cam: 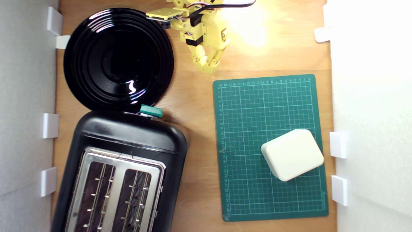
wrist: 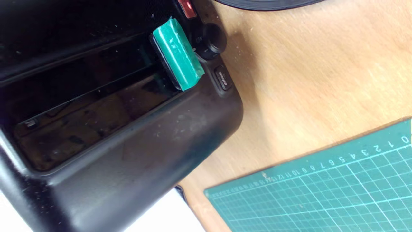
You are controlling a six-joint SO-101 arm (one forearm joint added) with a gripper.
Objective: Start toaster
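Well apart from the toaster (cam: 128, 141) and its lever (cam: 151, 111), the gripper (cam: 210, 68) hangs seemingly closed, holding nothing.

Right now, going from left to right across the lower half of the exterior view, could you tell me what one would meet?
White wall clips → toaster → bare wooden table → green cutting mat → cream box on the mat → white clips on the exterior view's right.
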